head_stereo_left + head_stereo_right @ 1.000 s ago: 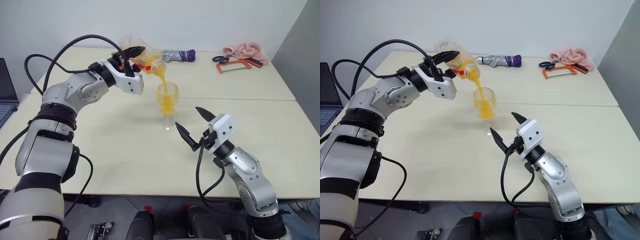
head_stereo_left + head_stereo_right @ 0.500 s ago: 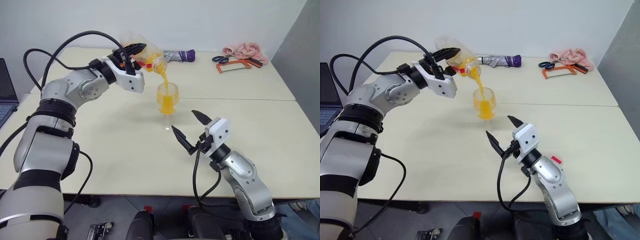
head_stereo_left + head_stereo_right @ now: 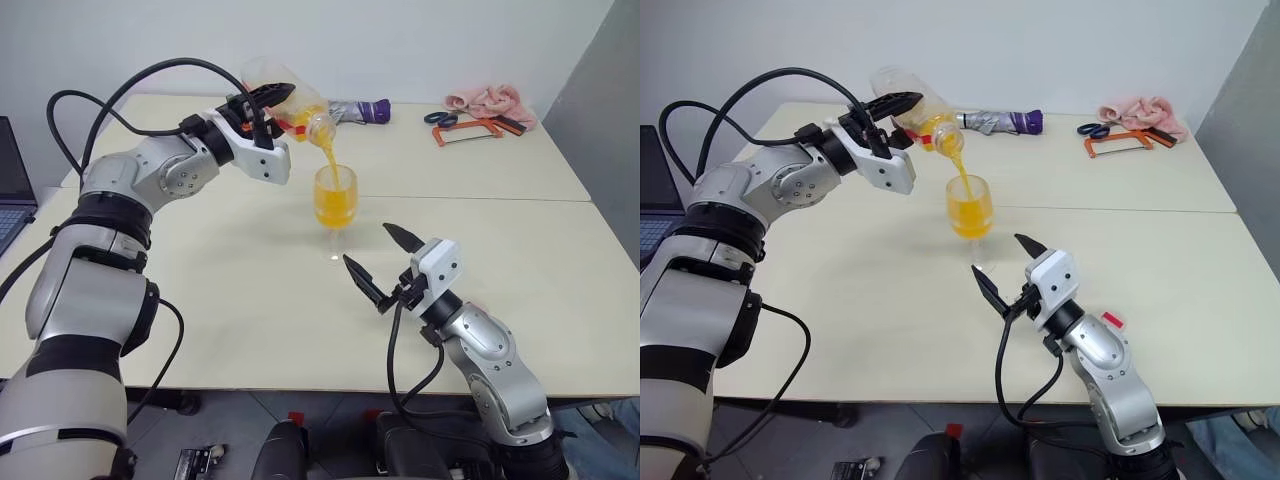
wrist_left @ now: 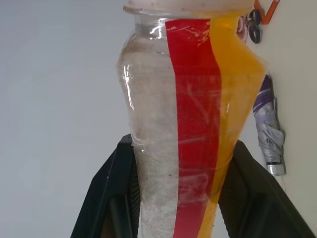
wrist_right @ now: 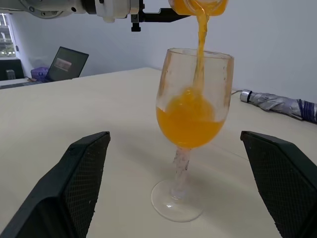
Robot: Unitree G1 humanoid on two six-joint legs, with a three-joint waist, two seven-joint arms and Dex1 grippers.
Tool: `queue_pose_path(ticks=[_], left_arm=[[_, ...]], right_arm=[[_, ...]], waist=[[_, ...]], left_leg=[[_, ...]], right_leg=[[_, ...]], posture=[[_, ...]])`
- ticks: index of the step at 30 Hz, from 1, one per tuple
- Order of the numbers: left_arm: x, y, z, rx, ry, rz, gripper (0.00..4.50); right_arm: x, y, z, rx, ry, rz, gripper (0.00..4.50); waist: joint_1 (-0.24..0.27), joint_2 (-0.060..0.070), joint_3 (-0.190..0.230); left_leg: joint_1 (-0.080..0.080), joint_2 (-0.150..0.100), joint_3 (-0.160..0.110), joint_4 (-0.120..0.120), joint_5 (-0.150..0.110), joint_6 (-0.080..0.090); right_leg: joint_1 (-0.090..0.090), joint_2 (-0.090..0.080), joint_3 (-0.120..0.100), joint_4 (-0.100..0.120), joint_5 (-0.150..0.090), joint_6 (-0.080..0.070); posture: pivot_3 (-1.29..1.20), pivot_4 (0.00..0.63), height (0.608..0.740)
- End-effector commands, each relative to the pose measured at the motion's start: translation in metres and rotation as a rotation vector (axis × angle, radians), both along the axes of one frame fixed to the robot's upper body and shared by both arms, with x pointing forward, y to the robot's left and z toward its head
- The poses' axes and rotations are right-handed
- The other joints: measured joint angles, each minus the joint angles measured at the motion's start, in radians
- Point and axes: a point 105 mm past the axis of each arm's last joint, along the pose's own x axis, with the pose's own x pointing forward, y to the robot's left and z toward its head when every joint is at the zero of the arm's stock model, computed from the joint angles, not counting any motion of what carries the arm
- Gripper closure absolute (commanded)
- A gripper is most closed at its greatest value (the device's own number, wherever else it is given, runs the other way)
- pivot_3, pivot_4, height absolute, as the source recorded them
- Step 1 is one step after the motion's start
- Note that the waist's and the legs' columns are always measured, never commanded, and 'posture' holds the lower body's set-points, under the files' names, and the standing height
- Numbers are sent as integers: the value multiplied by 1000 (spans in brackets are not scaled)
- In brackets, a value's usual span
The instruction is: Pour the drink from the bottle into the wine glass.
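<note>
Orange drink (image 5: 190, 119) streaming into wine glass (image 5: 192, 124)

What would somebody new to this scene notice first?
The stream of orange drink falling from the tilted bottle into the wine glass near the middle of the table, the bowl about half full. The left gripper holds the bottle above the glass. Nearer the front edge, the right gripper waits just short of the glass, jaws wide open.
</note>
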Motion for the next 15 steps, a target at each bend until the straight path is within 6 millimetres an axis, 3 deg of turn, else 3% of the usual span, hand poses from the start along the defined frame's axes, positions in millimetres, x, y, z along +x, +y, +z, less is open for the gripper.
queue_pose_path(ticks=[1,15], left_arm=[[-4,2,25,-22,-75,-5,2819],[-3,4,27,-14,-87,6,2819]], right_arm=[[-7,1,13,23,-57,15,0],[-5,1,12,23,-52,11,0]], waist=[[0,0,0],[0,0,0]], left_leg=[[0,0,0,0,0,0],[0,0,0,0,0,0]], right_leg=[[0,0,0,0,0,0],[0,0,0,0,0,0]], posture=[[0,150,740],[0,150,740]])
